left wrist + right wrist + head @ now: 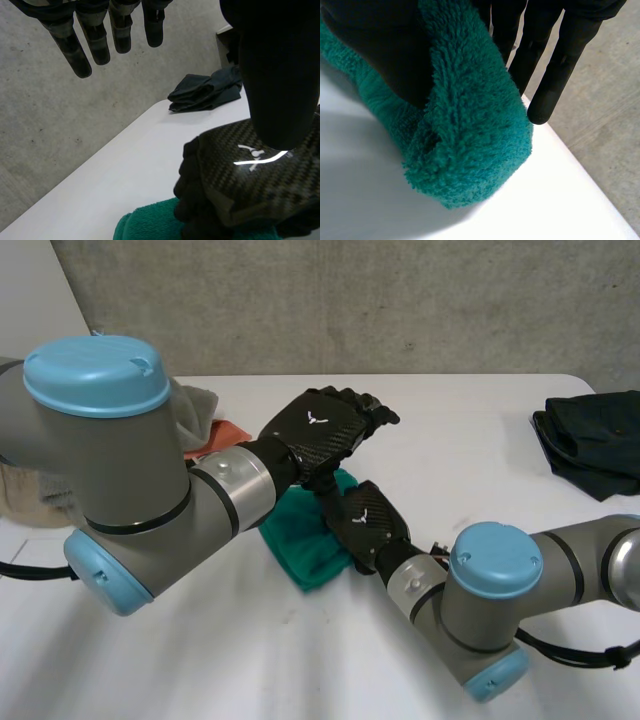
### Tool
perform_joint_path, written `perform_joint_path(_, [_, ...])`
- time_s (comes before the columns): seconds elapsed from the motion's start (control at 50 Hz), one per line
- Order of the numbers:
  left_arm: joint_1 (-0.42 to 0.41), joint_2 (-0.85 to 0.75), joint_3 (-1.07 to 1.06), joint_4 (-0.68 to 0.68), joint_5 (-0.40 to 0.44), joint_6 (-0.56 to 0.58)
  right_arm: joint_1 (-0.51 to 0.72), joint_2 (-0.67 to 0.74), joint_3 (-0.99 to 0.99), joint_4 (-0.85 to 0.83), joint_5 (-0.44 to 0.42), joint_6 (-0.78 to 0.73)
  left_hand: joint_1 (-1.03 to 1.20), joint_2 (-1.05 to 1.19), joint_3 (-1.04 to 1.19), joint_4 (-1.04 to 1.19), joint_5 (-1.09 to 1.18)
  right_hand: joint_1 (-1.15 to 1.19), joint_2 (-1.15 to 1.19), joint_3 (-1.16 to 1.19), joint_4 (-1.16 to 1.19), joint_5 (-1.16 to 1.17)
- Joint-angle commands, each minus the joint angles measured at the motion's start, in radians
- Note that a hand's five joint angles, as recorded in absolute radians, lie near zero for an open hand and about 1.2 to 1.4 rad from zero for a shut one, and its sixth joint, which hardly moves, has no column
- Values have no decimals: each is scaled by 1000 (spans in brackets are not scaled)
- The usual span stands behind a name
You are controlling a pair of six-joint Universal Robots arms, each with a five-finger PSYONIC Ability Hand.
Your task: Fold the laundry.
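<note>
Two hands meet over one green towel near the middle of the white table. The towel lies folded. Much of it is covered in the head view by the right hand and the left arm, so its full outline cannot be made out.

In the right wrist view a raised fold of the towel is seen caught between the thumb on one side and the straight fingers on the other. The exact place where those fingers meet the cloth is hidden behind the fold's nap.

The left hand is held just above the right hand, with its back turned to the head camera. In its own wrist view its fingers are shown straight and spread, with nothing held. The towel and the back of the right hand are seen beneath its palm, and whether the two hands touch cannot be told.

Black clothes are heaped at the table's right edge, well apart from the towel, and are cut off by the border of the head view. At the far left a grey cloth and an orange cloth are mostly concealed behind the left arm, and how they are folded cannot be judged.
</note>
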Motion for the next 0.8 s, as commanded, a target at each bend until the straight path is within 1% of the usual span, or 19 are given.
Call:
perform_joint_path(0.02, [36, 9, 9, 1, 0, 0, -4, -3, -90, -5, 3, 26, 22, -2, -9, 3, -15, 373, 251, 240, 204, 286])
perform_joint_path(0.1, [51, 11, 32, 1, -1, -6, -5, 1, -166, -6, 2, 44, 22, -2, -9, 3, -15, 373, 251, 240, 204, 286])
perform_joint_path(0.18, [58, 12, 55, 1, -1, -5, -53, -2, -265, -11, 8, 55, 22, -2, -9, 3, -15, 373, 251, 240, 204, 286])
perform_joint_path(0.2, [58, 14, 59, 1, -1, -5, -91, -8, -302, -17, 8, 64, 22, -2, -9, 3, -15, 373, 251, 240, 204, 286])
perform_joint_path(0.26, [61, 25, 76, 1, -1, -6, -155, -17, -360, -46, 9, 101, 22, -2, -9, 3, -15, 373, 251, 240, 204, 286])
perform_joint_path(0.32, [62, 32, 90, 3, -1, -5, -226, -23, -426, -130, 3, 177, 22, -2, -9, 3, -15, 373, 251, 240, 204, 286])
perform_joint_path(0.34, [62, 34, 93, 3, -1, -5, -267, -20, -457, -181, 6, 217, 19, -5, -12, 1, -18, 373, 251, 240, 204, 286])
perform_joint_path(0.4, [61, 37, 104, 3, -3, -6, -342, -9, -497, -232, 0, 262, 19, -5, -12, 1, -18, 373, 251, 240, 204, 286])
perform_joint_path(0.42, [61, 37, 104, 3, -3, -6, -396, 1, -526, -253, 0, 274, 19, -5, -12, 1, -18, 373, 251, 240, 204, 286])
perform_joint_path(0.48, [59, 38, 104, 3, -3, -6, -473, 34, -577, -259, -4, 294, 19, -5, -12, 1, -18, 373, 251, 240, 204, 286])
perform_joint_path(0.5, [59, 38, 104, 3, -3, -6, -519, 63, -613, -259, -14, 297, 19, -5, -12, 1, -18, 373, 251, 240, 204, 286])
perform_joint_path(0.54, [58, 38, 102, 1, -3, -6, -557, 99, -650, -259, -26, 302, 19, -5, -12, 1, -18, 373, 251, 240, 204, 286])
perform_joint_path(0.6, [56, 35, 101, 1, -3, -5, -634, 182, -713, -258, -76, 316, 19, -5, -12, 1, -18, 373, 251, 240, 204, 286])
perform_joint_path(0.62, [55, 35, 99, 3, -3, -5, -672, 233, -744, -258, -116, 323, 19, -5, -12, 1, -18, 373, 251, 240, 204, 286])
perform_joint_path(0.68, [55, 29, 95, 3, -3, -5, -724, 311, -782, -252, -187, 334, 22, -2, -9, 3, -15, 373, 251, 240, 204, 286])
perform_joint_path(0.7, [55, 28, 93, 1, -3, -5, -758, 358, -802, -244, -228, 340, 22, -2, -9, 3, -15, 373, 251, 240, 204, 286])
perform_joint_path(0.76, [50, 25, 87, 1, -3, -5, -829, 443, -818, -242, -294, 343, 22, -2, -9, 3, -15, 373, 251, 240, 204, 286])
perform_joint_path(0.8, [47, 23, 85, 1, -5, -5, -861, 483, -818, -244, -319, 340, 22, -2, -9, 3, -15, 373, 251, 240, 204, 286])
